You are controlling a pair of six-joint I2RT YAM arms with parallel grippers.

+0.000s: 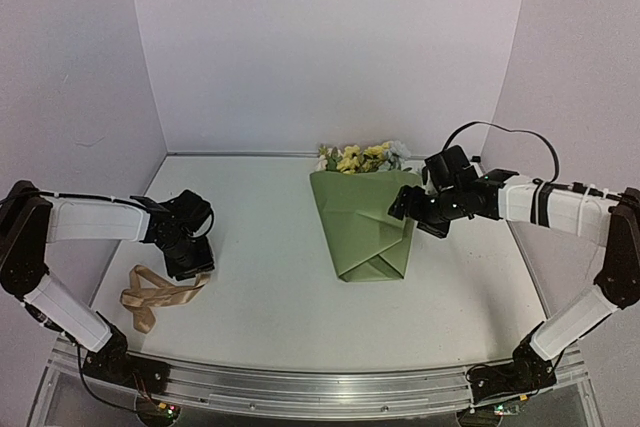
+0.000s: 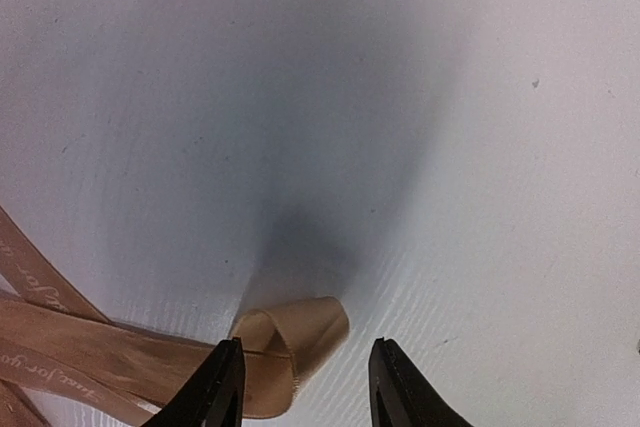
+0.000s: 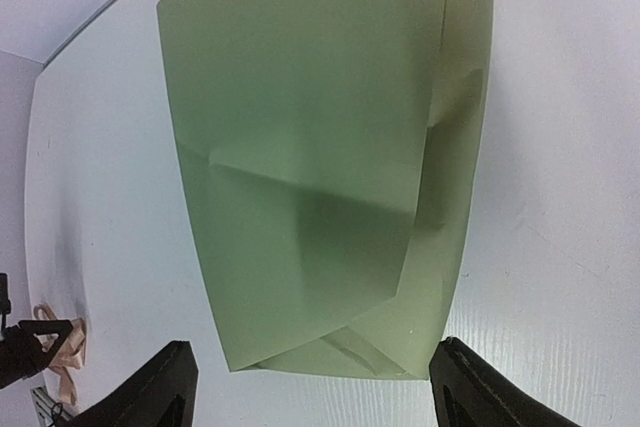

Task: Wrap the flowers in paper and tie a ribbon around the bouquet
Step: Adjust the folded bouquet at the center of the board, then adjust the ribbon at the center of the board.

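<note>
The bouquet [image 1: 365, 227] lies mid-surface [image 1: 260, 317], flowers [image 1: 362, 157] toward the far edge; right fingers [image 3: 165, 387] gape empty beside its right side. Left fingers [image 2: 218, 387] stand apart over the ribbon [image 1: 155, 295] loop near the near-left corner.

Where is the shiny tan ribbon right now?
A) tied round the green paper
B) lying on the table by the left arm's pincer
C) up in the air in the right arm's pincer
B: the ribbon lies loose on the table right by the left pincer, well apart from the bouquet, which has nothing tied round it.
</note>
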